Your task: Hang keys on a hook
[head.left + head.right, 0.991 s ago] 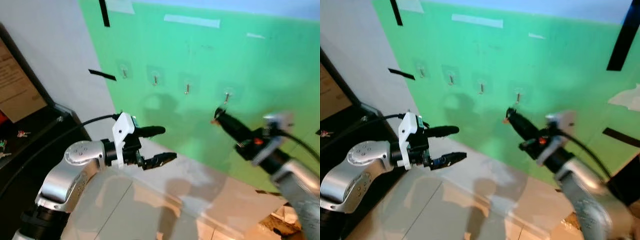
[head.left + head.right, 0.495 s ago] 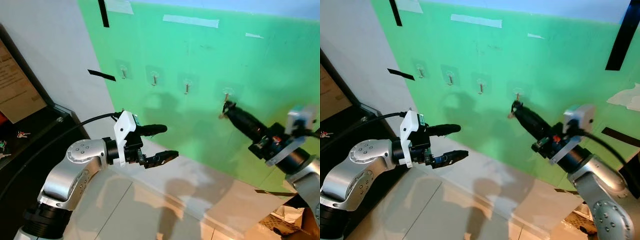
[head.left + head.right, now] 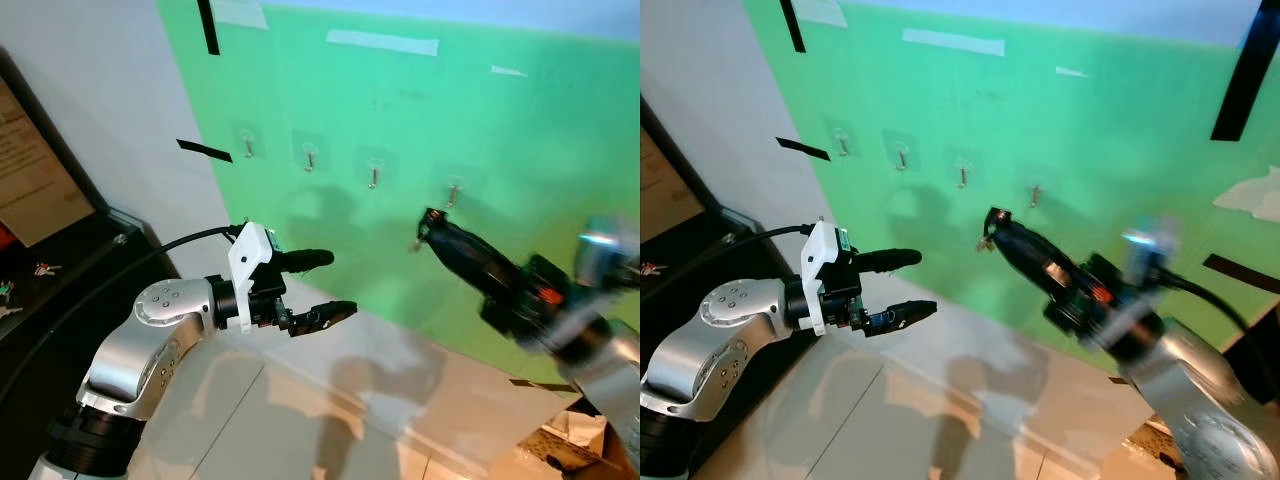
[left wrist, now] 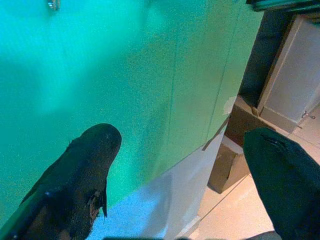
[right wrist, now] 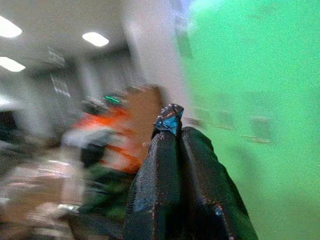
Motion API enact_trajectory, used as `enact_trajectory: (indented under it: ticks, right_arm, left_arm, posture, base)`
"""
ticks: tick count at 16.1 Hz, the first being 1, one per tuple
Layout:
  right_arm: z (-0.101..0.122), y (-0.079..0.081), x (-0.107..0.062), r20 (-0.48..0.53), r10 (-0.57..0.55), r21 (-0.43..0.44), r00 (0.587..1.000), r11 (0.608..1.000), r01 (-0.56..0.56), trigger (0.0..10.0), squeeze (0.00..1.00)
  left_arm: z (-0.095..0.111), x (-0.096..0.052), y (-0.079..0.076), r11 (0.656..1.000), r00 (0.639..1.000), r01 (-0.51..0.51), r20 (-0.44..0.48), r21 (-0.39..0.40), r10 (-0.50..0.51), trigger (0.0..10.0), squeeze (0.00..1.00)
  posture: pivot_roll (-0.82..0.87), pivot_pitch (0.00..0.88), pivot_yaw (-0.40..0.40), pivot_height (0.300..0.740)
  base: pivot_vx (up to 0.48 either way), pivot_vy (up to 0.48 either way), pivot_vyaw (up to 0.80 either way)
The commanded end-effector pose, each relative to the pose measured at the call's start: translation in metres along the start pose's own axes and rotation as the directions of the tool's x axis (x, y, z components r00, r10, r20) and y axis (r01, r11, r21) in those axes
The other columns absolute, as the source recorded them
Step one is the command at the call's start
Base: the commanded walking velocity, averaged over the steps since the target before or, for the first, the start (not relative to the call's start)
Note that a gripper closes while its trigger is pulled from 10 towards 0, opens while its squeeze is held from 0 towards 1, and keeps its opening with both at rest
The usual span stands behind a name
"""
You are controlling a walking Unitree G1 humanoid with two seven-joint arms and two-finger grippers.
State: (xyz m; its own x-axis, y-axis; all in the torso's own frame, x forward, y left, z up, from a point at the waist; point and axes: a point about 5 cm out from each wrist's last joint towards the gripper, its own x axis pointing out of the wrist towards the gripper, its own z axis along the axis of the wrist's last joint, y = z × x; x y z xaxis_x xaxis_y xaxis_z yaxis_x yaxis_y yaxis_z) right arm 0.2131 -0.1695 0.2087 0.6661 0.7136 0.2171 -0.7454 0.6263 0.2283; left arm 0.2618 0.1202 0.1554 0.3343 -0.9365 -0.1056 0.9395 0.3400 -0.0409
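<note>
Four small hooks sit in a row on the green wall (image 3: 520, 130); the rightmost hook (image 3: 453, 192) is bare. My right gripper (image 3: 429, 216) is raised in front of the wall, left of and slightly below that hook, shut on the keys (image 3: 419, 240), which dangle from its tip. In the blurred right wrist view a small dark blue piece of the keys (image 5: 169, 120) sticks out between the shut fingers. My left gripper (image 3: 338, 284) is held out lower left, open with nothing in it, away from the hooks.
A black cabinet (image 3: 60, 290) stands at the left with more keys (image 3: 45, 268) on top. Black tape strips (image 3: 204, 150) mark the wall. A cardboard box (image 3: 575, 435) lies on the tiled floor at the lower right.
My right gripper reached up to the rightmost hook, then swung back left and slightly down, away from it, still shut on the keys. The left arm has hardly moved.
</note>
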Motion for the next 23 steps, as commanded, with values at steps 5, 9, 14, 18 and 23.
enact_trajectory:
  ticks: [5, 9, 14, 18, 23]
  right_arm:
    - [0.004, -0.019, 0.007, -0.003, -0.403, -0.463, 0.915, 0.812, 0.355, 10.0, 0.00]
    - [-0.010, -0.011, 0.009, -0.006, -0.445, -0.483, 0.895, 0.785, 0.388, 10.0, 0.00]
    - [-0.010, -0.008, 0.008, -0.028, -0.426, -0.459, 0.904, 0.809, 0.367, 10.0, 0.00]
    - [-0.012, 0.002, 0.010, -0.070, -0.317, -0.449, 0.946, 0.857, 0.254, 10.0, 0.00]
    - [0.000, 0.002, 0.010, -0.007, -0.282, -0.421, 0.959, 0.871, 0.253, 10.0, 0.00]
  left_arm:
    - [-0.001, -0.001, 0.002, 1.000, 1.000, -0.006, -0.012, 0.018, 0.006, 10.0, 0.00]
    - [-0.002, -0.002, 0.000, 1.000, 1.000, -0.006, -0.014, 0.017, 0.006, 10.0, 0.00]
    - [-0.004, -0.004, 0.000, 1.000, 1.000, 0.006, -0.021, 0.020, -0.006, 10.0, 0.00]
    - [-0.004, -0.004, 0.000, 1.000, 1.000, 0.008, -0.024, 0.026, -0.007, 10.0, 0.00]
    - [-0.002, -0.004, 0.000, 1.000, 1.000, -0.002, -0.021, 0.028, 0.003, 10.0, 0.00]
  posture:
    - [-0.17, 0.000, 0.083, 0.740]
    - [-0.16, 0.000, 0.083, 0.740]
    - [-0.18, 0.000, 0.098, 0.740]
    - [-0.17, 0.000, 0.093, 0.740]
    - [-0.16, 0.000, 0.088, 0.740]
  base:
    - [0.000, 0.000, 0.00]
    - [0.000, 0.000, 0.00]
    - [0.000, 0.000, 0.00]
    - [0.000, 0.000, 0.00]
    - [0.000, 0.000, 0.00]
